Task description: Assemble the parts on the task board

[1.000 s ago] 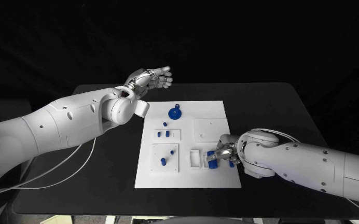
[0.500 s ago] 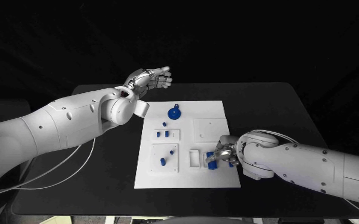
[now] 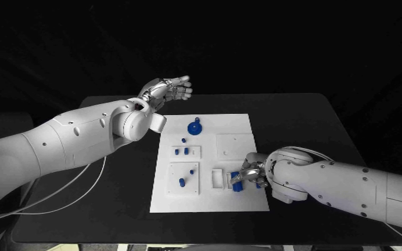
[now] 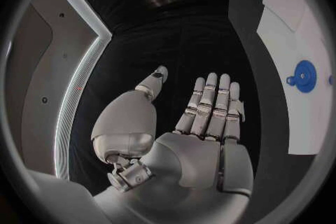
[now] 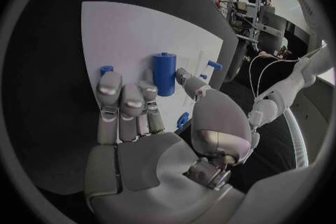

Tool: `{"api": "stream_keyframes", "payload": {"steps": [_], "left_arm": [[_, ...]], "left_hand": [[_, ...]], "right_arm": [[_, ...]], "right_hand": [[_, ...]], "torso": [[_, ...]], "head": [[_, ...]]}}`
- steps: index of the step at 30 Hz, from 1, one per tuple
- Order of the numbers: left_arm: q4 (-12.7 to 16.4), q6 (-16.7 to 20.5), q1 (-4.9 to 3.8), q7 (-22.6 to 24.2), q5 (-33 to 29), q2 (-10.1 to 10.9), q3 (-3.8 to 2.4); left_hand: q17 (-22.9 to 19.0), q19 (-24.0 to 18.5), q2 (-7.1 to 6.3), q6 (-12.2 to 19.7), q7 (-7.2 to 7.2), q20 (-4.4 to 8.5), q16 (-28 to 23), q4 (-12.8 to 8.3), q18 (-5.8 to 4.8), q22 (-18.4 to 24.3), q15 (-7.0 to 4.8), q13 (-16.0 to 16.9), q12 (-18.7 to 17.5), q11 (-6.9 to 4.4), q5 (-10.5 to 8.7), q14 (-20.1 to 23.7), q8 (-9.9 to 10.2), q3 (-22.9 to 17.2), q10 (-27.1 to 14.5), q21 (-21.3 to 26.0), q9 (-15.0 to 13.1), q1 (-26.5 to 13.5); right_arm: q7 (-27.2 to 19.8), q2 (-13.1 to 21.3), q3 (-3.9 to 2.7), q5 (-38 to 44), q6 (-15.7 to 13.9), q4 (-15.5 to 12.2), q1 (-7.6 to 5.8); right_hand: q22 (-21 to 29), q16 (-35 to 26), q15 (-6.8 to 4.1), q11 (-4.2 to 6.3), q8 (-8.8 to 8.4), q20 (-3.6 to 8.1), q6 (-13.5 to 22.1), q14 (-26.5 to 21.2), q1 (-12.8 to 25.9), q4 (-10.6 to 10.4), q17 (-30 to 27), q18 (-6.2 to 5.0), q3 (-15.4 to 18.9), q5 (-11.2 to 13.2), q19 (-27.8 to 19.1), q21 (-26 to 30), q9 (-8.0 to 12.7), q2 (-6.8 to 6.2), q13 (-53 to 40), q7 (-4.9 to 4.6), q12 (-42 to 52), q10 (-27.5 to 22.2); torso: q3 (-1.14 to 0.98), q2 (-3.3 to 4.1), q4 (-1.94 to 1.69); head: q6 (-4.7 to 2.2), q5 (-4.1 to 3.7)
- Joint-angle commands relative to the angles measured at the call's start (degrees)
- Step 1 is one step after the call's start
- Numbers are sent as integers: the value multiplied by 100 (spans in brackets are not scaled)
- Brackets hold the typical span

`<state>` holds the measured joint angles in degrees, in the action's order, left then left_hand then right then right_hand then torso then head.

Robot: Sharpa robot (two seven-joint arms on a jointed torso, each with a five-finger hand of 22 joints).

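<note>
Several blue parts (image 5: 164, 73) on task board (image 3: 237, 124), right hand (image 3: 250, 175) fingers reaching, grasp unclear; left hand (image 3: 170, 89) released, idle; risk: toppling if nudged.

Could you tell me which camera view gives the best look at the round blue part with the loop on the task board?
The left wrist view: the round blue part lies unobstructed on the task board, its disc and side loop distinct. The head view shows it small, near the board's far end. The right wrist view faces the board's other parts instead.
</note>
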<state>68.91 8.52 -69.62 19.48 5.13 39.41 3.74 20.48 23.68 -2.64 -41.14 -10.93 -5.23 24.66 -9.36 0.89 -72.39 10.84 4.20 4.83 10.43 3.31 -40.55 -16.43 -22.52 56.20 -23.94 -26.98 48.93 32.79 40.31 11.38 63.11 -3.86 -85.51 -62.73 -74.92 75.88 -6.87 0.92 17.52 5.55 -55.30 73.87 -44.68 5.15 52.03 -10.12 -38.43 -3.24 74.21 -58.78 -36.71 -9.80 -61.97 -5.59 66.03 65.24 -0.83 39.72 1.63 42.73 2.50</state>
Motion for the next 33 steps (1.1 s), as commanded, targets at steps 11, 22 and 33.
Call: {"api": "stream_keyframes", "payload": {"steps": [11,22,33], "left_arm": [[6,-62,-6,54,-28,7,-4],[-16,-62,-6,55,-27,10,-5],[-11,-57,-7,54,-26,8,-5]], "left_hand": [[-6,28,20,-47,-53,1,12,-19,-50,-11,12,-9,-24,10,-7,-38,0,12,21,25,9,-18],[-8,28,21,-51,-51,1,11,-20,-51,-13,13,-10,-28,10,-7,-41,-1,10,25,29,11,-14],[-9,29,19,-55,-48,1,9,-22,-53,-14,14,-11,-33,10,-7,-42,-2,9,26,32,12,-12]], "right_arm": [[21,275,1,-275,-74,-298,-250],[0,221,-139,-368,-122,-210,-318],[-47,-159,-346,-354,-114,565,-492]], "right_hand": [[-109,-23,-23,3,-23,-13,-94,38,36,65,18,-488,-13,-72,-17,-45,306,41,-8,10,-25,50],[-107,-27,-26,6,-33,-17,-104,39,52,78,24,-488,-30,-95,-17,-52,314,36,-10,12,-30,55],[-106,-28,-27,6,-39,-17,-109,40,56,90,28,-488,-37,-102,-17,-55,318,28,-11,13,-33,57]], "torso": [[-4,-1,2],[-11,3,0],[0,7,-9]], "head": [[-13,-14],[-40,-34],[-102,-37]]}}
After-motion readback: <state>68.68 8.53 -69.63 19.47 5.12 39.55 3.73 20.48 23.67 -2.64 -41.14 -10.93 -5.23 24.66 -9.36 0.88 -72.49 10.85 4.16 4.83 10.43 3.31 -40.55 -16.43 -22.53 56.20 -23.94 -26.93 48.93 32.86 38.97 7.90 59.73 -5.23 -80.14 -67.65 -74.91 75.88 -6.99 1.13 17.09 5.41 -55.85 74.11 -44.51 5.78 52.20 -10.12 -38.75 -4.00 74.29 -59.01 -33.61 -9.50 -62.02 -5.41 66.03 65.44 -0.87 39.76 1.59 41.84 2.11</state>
